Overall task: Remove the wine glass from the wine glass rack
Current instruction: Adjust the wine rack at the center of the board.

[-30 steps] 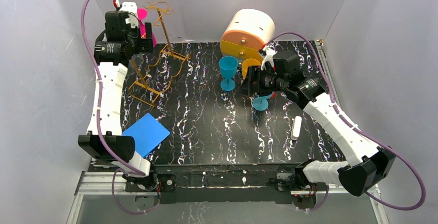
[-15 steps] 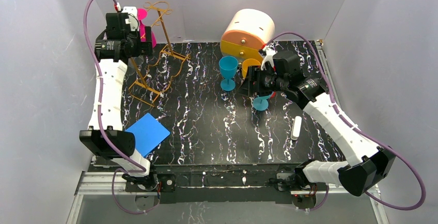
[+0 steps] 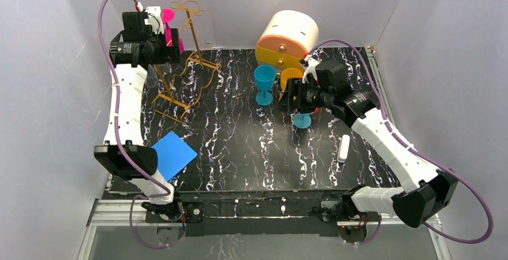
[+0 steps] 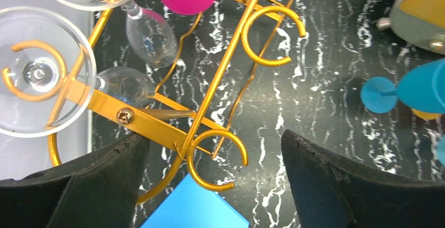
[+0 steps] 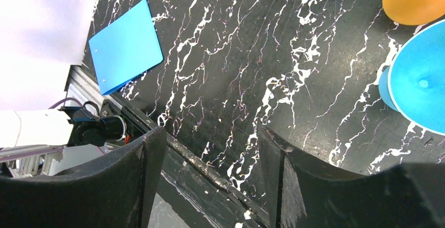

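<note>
Clear wine glass [image 4: 36, 73] on gold wine glass rack [image 4: 220, 75]

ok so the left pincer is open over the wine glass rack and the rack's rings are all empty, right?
Not all empty. The left pincer is open over the wine glass rack, but the left wrist view shows a clear wine glass hanging with its foot in one ring. Two other rings are bare.

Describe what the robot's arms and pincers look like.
The left arm and right arm have white segmented shells, black joints and black bases; a purple cable loops along each. The left pincer and right pincer are thick and matte black.
</note>
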You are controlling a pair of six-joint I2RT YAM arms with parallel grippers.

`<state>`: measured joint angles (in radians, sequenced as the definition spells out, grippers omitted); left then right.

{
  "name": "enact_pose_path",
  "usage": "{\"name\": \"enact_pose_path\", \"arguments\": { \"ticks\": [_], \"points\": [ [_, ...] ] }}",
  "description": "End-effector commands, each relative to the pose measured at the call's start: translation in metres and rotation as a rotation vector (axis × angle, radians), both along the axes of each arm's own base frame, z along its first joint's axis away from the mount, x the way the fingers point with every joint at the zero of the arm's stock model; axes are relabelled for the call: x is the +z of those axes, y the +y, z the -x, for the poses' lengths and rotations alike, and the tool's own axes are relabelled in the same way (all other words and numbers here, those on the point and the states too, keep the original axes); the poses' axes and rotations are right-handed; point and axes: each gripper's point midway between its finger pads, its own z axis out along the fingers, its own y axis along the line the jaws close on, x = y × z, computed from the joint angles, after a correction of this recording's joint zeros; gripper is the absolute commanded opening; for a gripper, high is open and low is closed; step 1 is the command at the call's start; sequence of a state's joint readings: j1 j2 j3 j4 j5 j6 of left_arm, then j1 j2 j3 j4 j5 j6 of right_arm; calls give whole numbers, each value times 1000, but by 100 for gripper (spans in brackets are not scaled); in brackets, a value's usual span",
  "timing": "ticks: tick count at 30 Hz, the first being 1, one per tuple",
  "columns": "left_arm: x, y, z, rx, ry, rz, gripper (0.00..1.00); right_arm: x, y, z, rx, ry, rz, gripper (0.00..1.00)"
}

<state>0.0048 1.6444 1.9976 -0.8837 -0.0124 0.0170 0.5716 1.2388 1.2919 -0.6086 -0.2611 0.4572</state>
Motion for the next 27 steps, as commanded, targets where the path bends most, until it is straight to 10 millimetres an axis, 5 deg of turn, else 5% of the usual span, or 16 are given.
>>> {"name": "enact_pose_path", "arguments": {
  "ticks": [1, 7, 27],
  "points": [
    [2, -38, -2, -113, 8, 167, 91, 1, 0, 0, -9, -4, -11, 73],
    [1, -38, -5, -93, 14, 186, 90, 1, -1, 0, -14, -4, -7, 73],
    [15, -88, -2, -234, 3, 444, 78, 2, 3, -3, -14, 4, -22, 74]
  ]
}}
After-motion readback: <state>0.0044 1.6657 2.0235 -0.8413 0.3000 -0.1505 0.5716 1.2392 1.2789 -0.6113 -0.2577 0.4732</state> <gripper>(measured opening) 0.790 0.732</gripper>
